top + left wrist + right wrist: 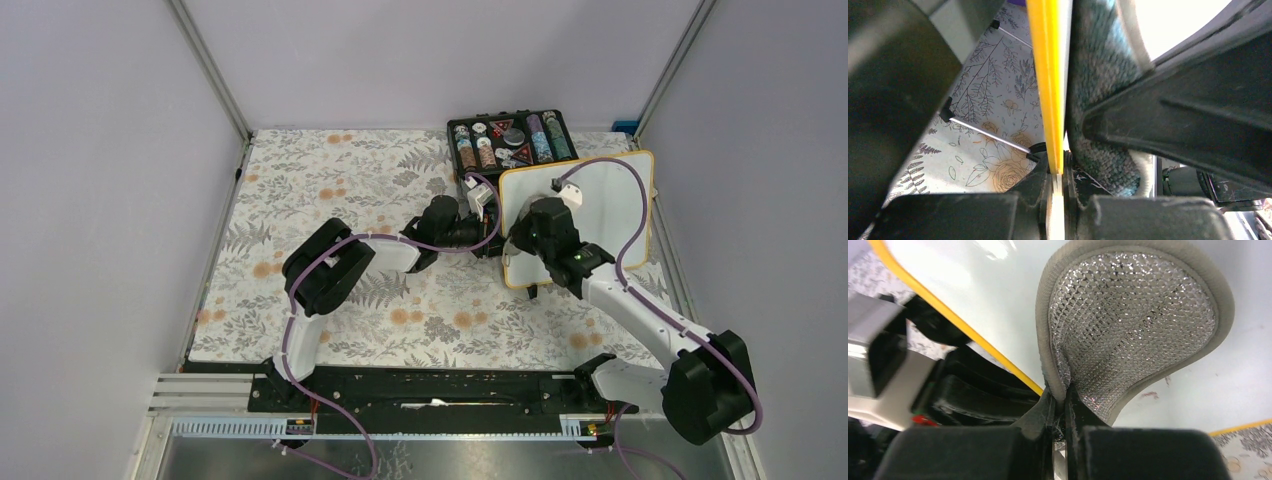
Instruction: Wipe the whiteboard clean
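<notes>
left gripper (1055, 177) was clamped on the board (606, 205) edge, propping it tilted at the far right of the worktop (330, 180); right gripper (1064, 407) pinched a pad (1133, 335) against it. Pushing too hard could've twisted the board loose

A lab-style robot test cell. Plain grey panels (100, 180) on metal posts (212, 72) wall in a surface (330, 170) covered with floral cloth. The left arm (330, 268) and right arm (640, 312) are bolted to a black rail (440, 385).
</notes>
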